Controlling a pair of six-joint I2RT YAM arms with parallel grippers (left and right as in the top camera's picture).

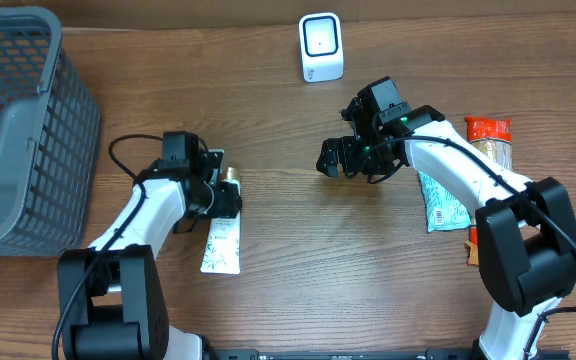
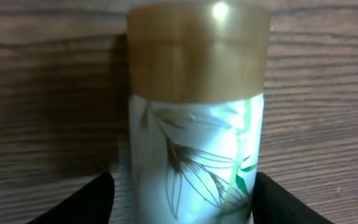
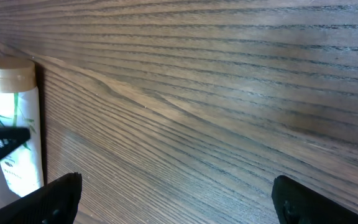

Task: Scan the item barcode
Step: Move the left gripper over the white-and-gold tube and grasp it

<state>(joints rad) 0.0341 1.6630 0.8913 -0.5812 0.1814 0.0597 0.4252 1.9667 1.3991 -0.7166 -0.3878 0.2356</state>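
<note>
Left pincer: jaws apart, straddling the tube just below its gold cap, one side not yet touching; set for a lift.
Tube: flat on the table, well apart from the scanner.
Right pincer: spread wide, empty, mid-table; likely awaiting a handover.
Scanner: upright at the far edge.

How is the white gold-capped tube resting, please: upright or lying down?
Lying down: the overhead view shows the tube stretched flat along the table, gold cap toward the far edge.
</note>
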